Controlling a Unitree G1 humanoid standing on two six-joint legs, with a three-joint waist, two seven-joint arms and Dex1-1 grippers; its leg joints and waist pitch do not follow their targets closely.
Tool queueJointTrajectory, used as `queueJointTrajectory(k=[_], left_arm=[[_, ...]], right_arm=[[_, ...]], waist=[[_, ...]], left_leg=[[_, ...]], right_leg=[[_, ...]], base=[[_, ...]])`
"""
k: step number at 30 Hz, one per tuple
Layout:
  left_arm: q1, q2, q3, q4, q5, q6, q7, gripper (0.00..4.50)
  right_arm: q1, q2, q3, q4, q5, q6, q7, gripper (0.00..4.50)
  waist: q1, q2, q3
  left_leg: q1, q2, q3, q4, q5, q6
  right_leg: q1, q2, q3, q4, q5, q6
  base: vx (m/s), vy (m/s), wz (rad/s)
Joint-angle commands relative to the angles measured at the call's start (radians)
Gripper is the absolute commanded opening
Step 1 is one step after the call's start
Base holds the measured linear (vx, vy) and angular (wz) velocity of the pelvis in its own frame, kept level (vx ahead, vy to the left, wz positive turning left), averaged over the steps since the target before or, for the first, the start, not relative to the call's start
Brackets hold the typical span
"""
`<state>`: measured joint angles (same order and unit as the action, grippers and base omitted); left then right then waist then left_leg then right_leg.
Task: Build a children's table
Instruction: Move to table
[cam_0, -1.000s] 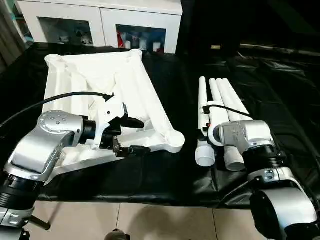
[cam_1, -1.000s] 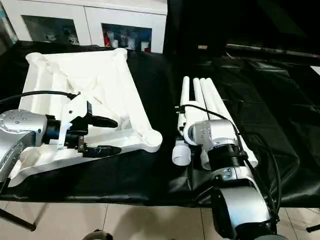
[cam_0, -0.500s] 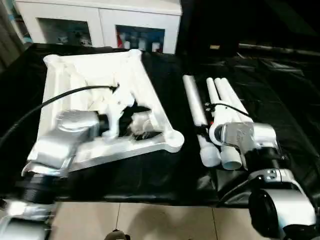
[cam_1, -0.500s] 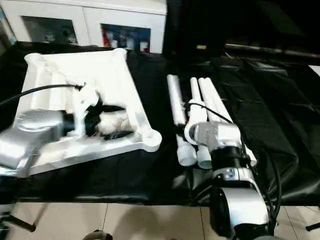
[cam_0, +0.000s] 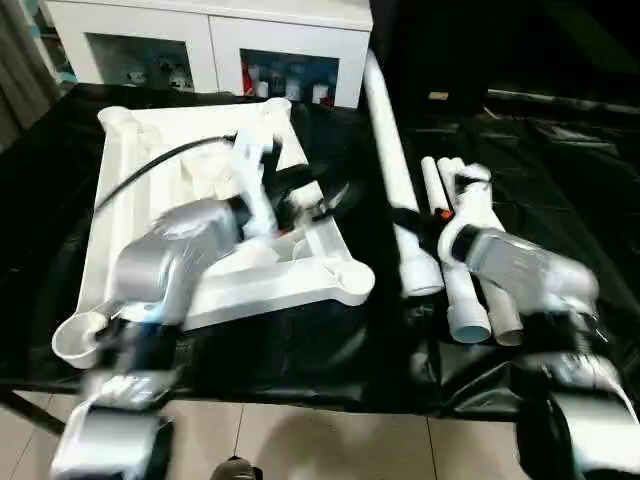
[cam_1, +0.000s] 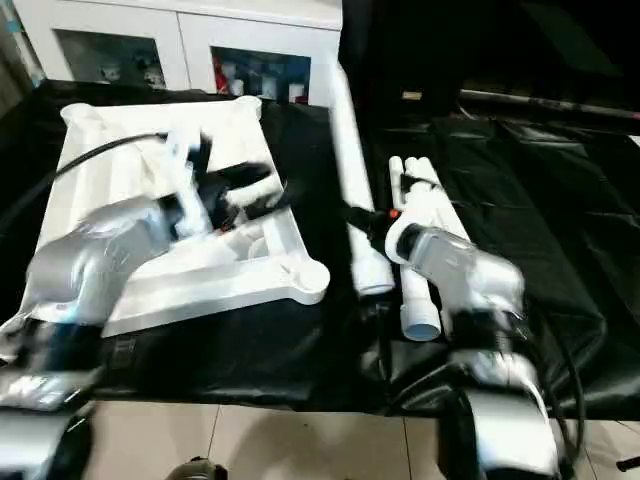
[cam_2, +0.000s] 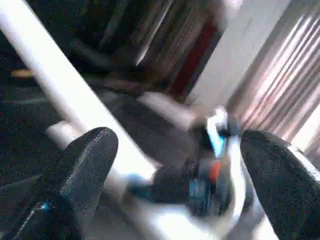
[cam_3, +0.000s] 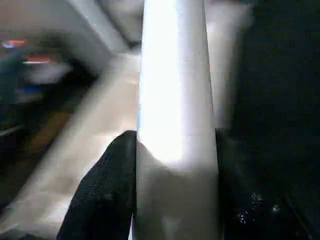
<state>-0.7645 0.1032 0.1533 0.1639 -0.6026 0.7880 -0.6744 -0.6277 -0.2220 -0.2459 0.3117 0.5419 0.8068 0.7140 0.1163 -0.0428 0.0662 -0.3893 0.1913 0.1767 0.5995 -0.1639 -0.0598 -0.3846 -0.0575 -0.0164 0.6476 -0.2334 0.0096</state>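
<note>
- Leg (cam_0: 392, 170) is clamped between the right gripper (cam_0: 408, 222) jaws, raised beside 3 others (cam_0: 470, 270).
- Left gripper (cam_0: 312, 198) gapes empty over the tabletop (cam_0: 190, 200).
- Next, I judge: seat it in a corner socket (cam_0: 350, 284).

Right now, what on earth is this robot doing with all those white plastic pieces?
It is putting together a children's table. The right hand is closed around one white leg and has it raised off the black cloth, pointing away from the robot. The other legs lie in a bundle beside it. The tabletop lies underside up, corner sockets showing. The left hand hovers open above it, holding nothing.
</note>
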Motion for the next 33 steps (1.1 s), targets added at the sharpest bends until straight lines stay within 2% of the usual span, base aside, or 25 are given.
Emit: queueJointTrajectory(k=[1, 3, 6, 7, 12, 15, 16, 18, 20, 21, 22, 24, 25, 26, 30, 33], left_arm=[[-0.06, -0.039, 0.073, 0.054, -0.102, 0.073, 0.066, 4.5], [-0.097, -0.074, 0.117, 0.089, -0.16, 0.097, 0.099, 4.5], [-0.126, -0.103, 0.154, 0.107, -0.218, 0.134, 0.122, 4.5], [-0.13, -0.109, 0.154, 0.108, -0.218, 0.135, 0.124, 4.5], [-0.148, -0.137, 0.183, 0.123, -0.246, 0.145, 0.17, 4.5], [-0.139, -0.14, 0.183, 0.126, -0.246, 0.15, 0.212, 4.5], [-0.137, -0.14, 0.181, 0.126, -0.242, 0.15, 0.219, 4.21], [-0.127, -0.142, 0.179, 0.113, -0.248, 0.159, 0.221, 4.21], [-0.113, -0.142, 0.168, 0.091, -0.246, 0.172, 0.227, 4.09], [-0.107, -0.141, 0.16, 0.081, -0.237, 0.176, 0.233, 3.83], [-0.099, -0.14, 0.148, 0.072, -0.223, 0.182, 0.249, 3.76], [-0.083, -0.137, 0.117, 0.054, -0.189, 0.186, 0.298, 3.71], [-0.083, -0.137, 0.117, 0.054, -0.189, 0.186, 0.298, 3.61], [-0.08, -0.143, 0.117, 0.046, -0.191, 0.186, 0.323, 3.33], [-0.07, -0.156, 0.11, 0.025, -0.193, 0.187, 0.343, 3.13], [-0.067, -0.154, 0.11, 0.021, -0.187, 0.182, 0.35, 2.9]], right_arm=[[0.027, -0.029, 0.029, -0.096, 0.077, 0.027, 0.131, 1.82], [0.045, -0.04, 0.043, -0.129, 0.108, 0.042, 0.183, 1.82], [0.061, -0.044, 0.044, -0.173, 0.155, 0.072, 0.222, 1.82], [0.066, -0.042, 0.044, -0.187, 0.169, 0.081, 0.228, 1.82], [0.083, -0.038, 0.06, -0.213, 0.182, 0.08, 0.238, 1.82], [0.087, -0.036, 0.069, -0.215, 0.18, 0.077, 0.232, 1.82], [0.088, -0.035, 0.07, -0.216, 0.178, 0.076, 0.231, 1.82], [0.089, -0.034, 0.073, -0.218, 0.182, 0.077, 0.227, 1.82], [0.087, -0.033, 0.083, -0.218, 0.168, 0.068, 0.218, 1.82], [0.086, -0.032, 0.089, -0.218, 0.157, 0.059, 0.214, 1.82], [0.082, -0.03, 0.1, -0.215, 0.133, 0.04, 0.201, 1.82], [0.066, -0.023, 0.128, -0.213, 0.076, -0.015, 0.158, 1.82], [0.066, -0.023, 0.128, -0.213, 0.075, -0.015, 0.158, 1.82], [0.058, -0.02, 0.143, -0.214, 0.055, -0.034, 0.142, 1.82], [0.037, -0.006, 0.151, -0.226, 0.056, -0.04, 0.123, 1.82], [0.027, -0.001, 0.149, -0.225, 0.057, -0.043, 0.114, 1.82]], waist=[[0.006, -0.014, -0.083], [0.01, -0.016, -0.081], [0.011, -0.018, -0.08], [0.009, -0.022, -0.079], [0.009, -0.021, -0.077], [0.007, -0.022, -0.075], [0.008, -0.022, -0.076], [0.008, -0.024, -0.076], [0.009, -0.024, -0.077], [0.008, -0.024, -0.077], [0.008, -0.024, -0.077], [0.007, -0.024, -0.076], [0.006, -0.025, -0.074], [0.006, -0.022, -0.074], [0.004, -0.027, -0.074], [0.006, -0.026, -0.074]], left_leg=[[0.019, 0.023, 0.0, -0.049, -0.036, 0.062], [0.023, 0.025, -0.001, -0.048, -0.049, 0.064], [0.022, 0.024, -0.003, -0.052, -0.058, 0.049], [0.021, 0.025, -0.002, -0.052, -0.061, 0.048], [0.023, 0.027, -0.005, -0.057, -0.087, 0.021], [0.022, 0.028, -0.006, -0.058, -0.09, 0.012], [0.023, 0.028, -0.006, -0.059, -0.089, 0.011], [0.022, 0.028, -0.006, -0.059, -0.083, 0.011], [0.022, 0.028, -0.006, -0.058, -0.071, 0.013], [0.022, 0.028, -0.007, -0.058, -0.068, 0.012], [0.022, 0.029, -0.007, -0.059, -0.069, 0.011], [0.022, 0.032, -0.008, -0.06, -0.075, 0.003], [0.023, 0.029, -0.007, -0.061, -0.084, -0.001], [0.024, 0.03, -0.007, -0.061, -0.09, -0.007], [0.023, 0.03, -0.007, -0.061, -0.087, -0.007], [0.022, 0.029, -0.007, -0.061, -0.08, -0.001]], right_leg=[[0.058, -0.064, 0.026, -0.057, 0.178, -0.283], [0.056, -0.066, 0.027, -0.062, 0.142, -0.285], [0.055, -0.067, 0.025, -0.067, 0.083, -0.279], [0.055, -0.066, 0.025, -0.069, 0.076, -0.275], [0.052, -0.069, 0.026, -0.077, 0.005, -0.247], [0.051, -0.068, 0.026, -0.078, 0.0, -0.235], [0.051, -0.069, 0.026, -0.079, -0.001, -0.231], [0.051, -0.069, 0.026, -0.078, 0.008, -0.23], [0.051, -0.069, 0.026, -0.077, 0.024, -0.229], [0.051, -0.069, 0.026, -0.076, 0.032, -0.231], [0.051, -0.069, 0.026, -0.075, 0.033, -0.231], [0.049, -0.07, 0.026, -0.076, 0.029, -0.221], [0.048, -0.069, 0.026, -0.079, 0.009, -0.214], [0.048, -0.071, 0.027, -0.079, -0.005, -0.212], [0.049, -0.069, 0.028, -0.079, 0.008, -0.211], [0.048, -0.068, 0.027, -0.078, 0.02, -0.211]], base=[[0.0, 0.0, 0.0], [0.0, 0.0, 0.0], [0.0, 0.0, 0.0], [0.0, 0.0, 0.0], [0.0, 0.0, 0.0], [0.0, 0.0, 0.0], [0.0, 0.0, 0.0], [0.0, 0.0, 0.0], [0.0, 0.0, 0.0], [0.0, 0.0, 0.0], [0.0, 0.0, 0.0], [0.0, 0.0, 0.0], [0.0, 0.0, 0.0], [0.0, 0.0, 0.0], [0.0, 0.0, 0.0], [0.0, 0.0, 0.0]])
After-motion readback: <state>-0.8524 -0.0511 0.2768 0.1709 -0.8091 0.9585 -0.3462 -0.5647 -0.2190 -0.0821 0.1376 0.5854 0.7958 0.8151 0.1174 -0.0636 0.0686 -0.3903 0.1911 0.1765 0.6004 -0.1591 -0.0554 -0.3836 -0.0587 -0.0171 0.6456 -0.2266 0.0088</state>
